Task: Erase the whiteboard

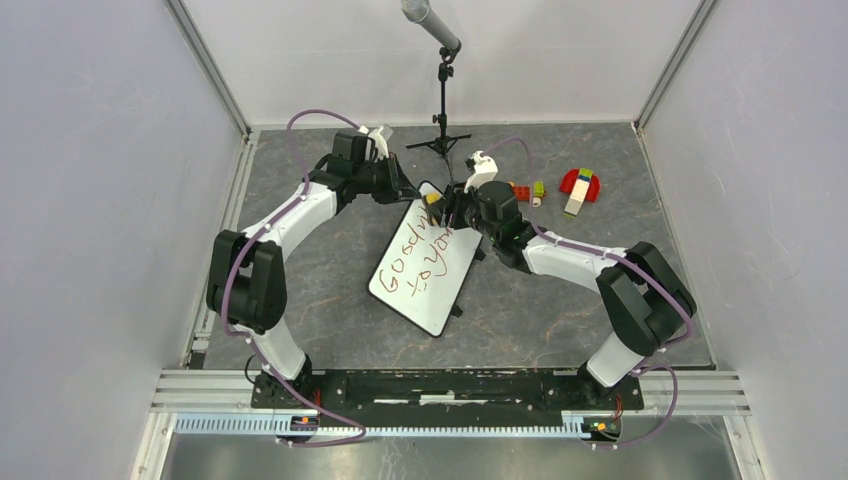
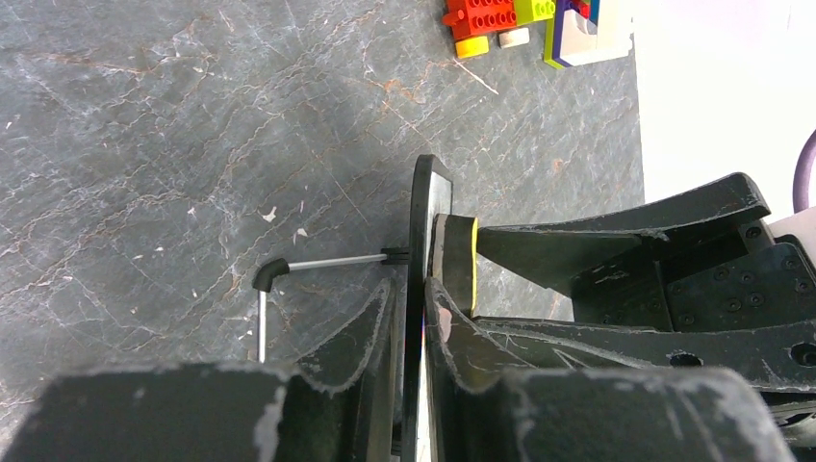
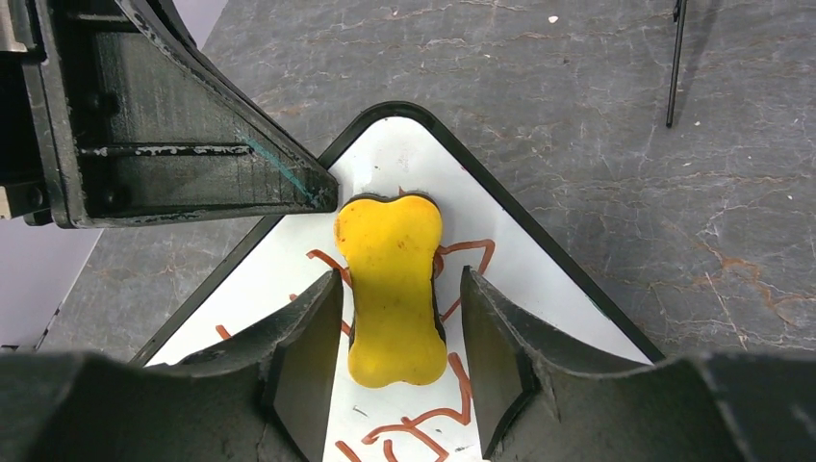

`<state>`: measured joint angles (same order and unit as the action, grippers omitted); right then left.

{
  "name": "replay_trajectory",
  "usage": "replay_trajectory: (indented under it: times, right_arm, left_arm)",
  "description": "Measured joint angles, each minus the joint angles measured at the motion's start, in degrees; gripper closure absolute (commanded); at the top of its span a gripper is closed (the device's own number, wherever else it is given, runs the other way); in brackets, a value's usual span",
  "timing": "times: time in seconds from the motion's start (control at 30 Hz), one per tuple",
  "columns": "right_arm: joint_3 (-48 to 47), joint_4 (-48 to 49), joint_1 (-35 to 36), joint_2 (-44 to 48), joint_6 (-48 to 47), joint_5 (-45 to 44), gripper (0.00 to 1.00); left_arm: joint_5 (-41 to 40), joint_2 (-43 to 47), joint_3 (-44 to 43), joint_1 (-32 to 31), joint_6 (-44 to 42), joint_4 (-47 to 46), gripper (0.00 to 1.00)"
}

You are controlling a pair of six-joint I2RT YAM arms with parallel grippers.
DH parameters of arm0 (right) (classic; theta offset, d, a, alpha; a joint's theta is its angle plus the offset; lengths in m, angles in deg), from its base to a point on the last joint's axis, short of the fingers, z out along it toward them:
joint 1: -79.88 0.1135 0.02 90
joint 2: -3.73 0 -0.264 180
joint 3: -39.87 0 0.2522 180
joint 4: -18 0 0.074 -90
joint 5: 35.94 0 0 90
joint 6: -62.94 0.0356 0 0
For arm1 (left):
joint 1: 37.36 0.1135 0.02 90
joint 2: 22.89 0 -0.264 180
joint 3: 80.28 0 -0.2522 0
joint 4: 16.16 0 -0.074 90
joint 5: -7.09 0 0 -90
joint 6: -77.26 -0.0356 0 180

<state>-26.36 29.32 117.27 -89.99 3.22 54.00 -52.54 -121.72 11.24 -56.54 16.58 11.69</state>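
The whiteboard (image 1: 425, 270), with red handwriting, lies at a slant mid-table. In the left wrist view I see its black frame (image 2: 420, 217) edge-on, and my left gripper (image 2: 416, 303) is shut on the board's far corner. A yellow bone-shaped eraser (image 3: 393, 284) rests on the whiteboard (image 3: 548, 289) over the red strokes near that corner. My right gripper (image 3: 402, 327) straddles the eraser with its jaws open, and a gap shows at the right finger. In the top view the eraser (image 1: 432, 199) sits between both grippers.
A microphone stand (image 1: 441, 100) stands just behind the board. Toy bricks (image 1: 580, 186) and smaller pieces (image 1: 527, 190) lie at the back right. A thin metal leg (image 2: 308, 263) sticks out from the board's underside. Enclosure walls ring the table.
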Motion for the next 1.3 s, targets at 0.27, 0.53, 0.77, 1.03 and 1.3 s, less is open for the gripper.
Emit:
replay_trajectory:
  times: [0.27,0.53,0.77,1.03,1.3]
  right_arm:
    - [0.0,1.4,0.0,-0.4,-0.1,0.0,0.5]
    - [0.0,3.5,0.0,-3.0,0.3,1.3,0.56]
    - [0.9,5.4,0.0,-3.2,0.9,0.1,0.73]
    - [6.9,7.3,-1.2,-1.7,1.9,-4.6,0.76]
    - [2.7,0.4,0.0,-2.2,-0.1,-9.0,0.77]
  left_arm:
    - [0.0,0.0,0.1,0.0,0.0,-0.1,0.83]
    - [0.0,0.0,0.1,0.0,0.0,-0.1,0.94]
    - [-0.1,0.0,0.2,0.0,-0.1,-0.2,0.98]
    - [-0.3,0.1,0.5,0.0,-0.1,-0.5,0.98]
    - [-0.6,0.9,0.7,-0.3,-0.9,-0.7,0.98]
